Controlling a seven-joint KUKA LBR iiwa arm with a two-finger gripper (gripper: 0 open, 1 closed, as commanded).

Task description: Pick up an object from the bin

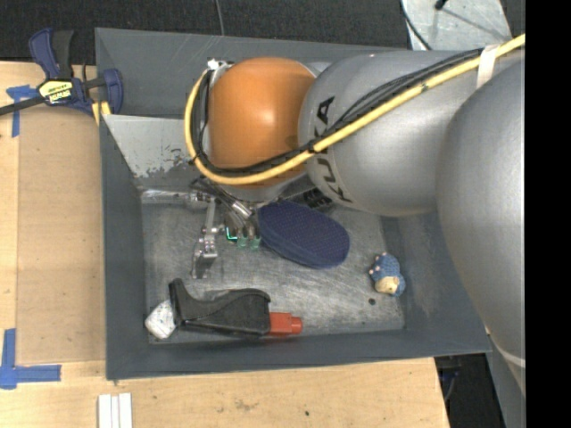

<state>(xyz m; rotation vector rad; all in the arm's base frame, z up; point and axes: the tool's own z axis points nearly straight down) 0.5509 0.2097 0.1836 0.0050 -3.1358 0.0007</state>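
Silver metal, the hand [219, 241] hangs below the arm's orange wrist cover [259, 114], low over the grey floor of the bin [120, 266], towards its far left part. Much of it is hidden under the cover, so I cannot tell how far open it is or whether it has hold of anything. Just to its right lies a dark blue oval pad [308, 235], flat on the floor, its left end close beside the hand; whether the two touch I cannot tell. Nearer, along the near wall, lies a black handled tool [223, 312] with a red end piece [285, 325] at its right. A small whitish crumpled lump [160, 321] sits at its left end. Well off to the right, near the right wall, lies a little blue and yellow toy figure [386, 275].
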